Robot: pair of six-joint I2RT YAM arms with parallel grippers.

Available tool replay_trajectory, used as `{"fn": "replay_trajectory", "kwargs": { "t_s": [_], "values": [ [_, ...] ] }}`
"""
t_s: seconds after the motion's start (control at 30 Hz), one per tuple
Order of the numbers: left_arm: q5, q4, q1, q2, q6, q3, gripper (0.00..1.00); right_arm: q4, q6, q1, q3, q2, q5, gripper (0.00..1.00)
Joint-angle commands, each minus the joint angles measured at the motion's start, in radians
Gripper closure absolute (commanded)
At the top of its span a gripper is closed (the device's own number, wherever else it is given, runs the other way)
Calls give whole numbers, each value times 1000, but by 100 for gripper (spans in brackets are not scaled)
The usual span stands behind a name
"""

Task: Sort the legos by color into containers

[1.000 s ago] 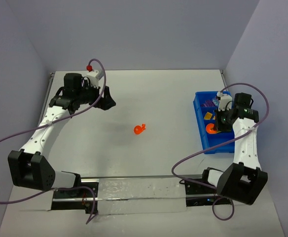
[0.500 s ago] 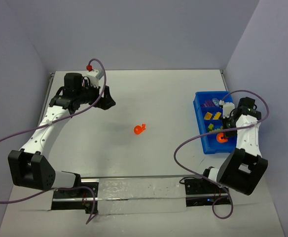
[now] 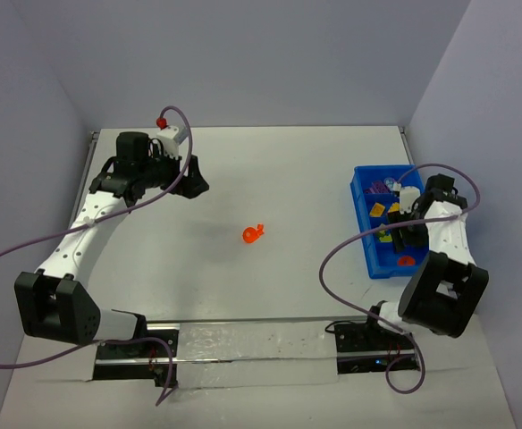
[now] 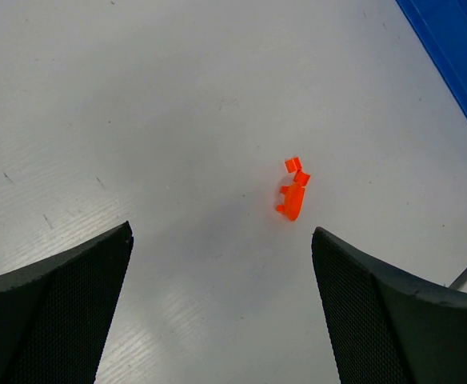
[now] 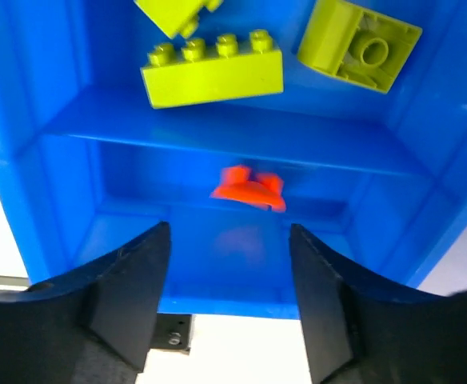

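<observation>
One rounded orange lego (image 3: 253,234) lies alone on the white table, mid-left of the blue tray (image 3: 361,207). In the left wrist view it (image 4: 293,196) sits ahead of my open left gripper (image 4: 221,240), well beyond the fingertips. That left gripper (image 3: 194,183) hovers at the far left. My right gripper (image 5: 229,240) stands open over the tray's nearest compartment, nothing between its fingers. A second orange piece (image 5: 248,188) lies free on that compartment's floor. Behind the divider (image 5: 217,128) rest lime bricks (image 5: 213,72) (image 5: 360,48). Yellow (image 3: 379,210) and purple (image 3: 382,188) pieces fill farther compartments.
The tray's near wall (image 5: 241,300) sits just below my right fingers. Side walls close the table left and right. A purple cable (image 3: 350,246) loops from the right arm over the table beside the tray. A tray corner (image 4: 457,48) shows at the left wrist view's upper right.
My right gripper carried an orange piece from mid-tray to the nearest compartment, then opened and dropped it there. The left arm and the table's orange piece have not moved.
</observation>
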Motion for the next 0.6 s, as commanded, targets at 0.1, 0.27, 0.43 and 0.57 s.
{"fn": "replay_trajectory", "kwargs": {
  "t_s": [0.1, 0.27, 0.43, 0.57],
  "values": [
    [27, -5, -2, 0, 21, 46, 1, -148, 58, 121, 251, -50, -153, 16],
    [143, -3, 29, -4, 36, 50, 1, -139, 192, 408, 423, -40, -267, 1],
    [208, 16, 62, -1, -1, 44, 1, 6, 330, 722, 466, 117, -355, 5],
    [217, 7, 75, -5, -1, 46, 1, 99, 284, 855, 493, 250, -421, 21]
  ]
}}
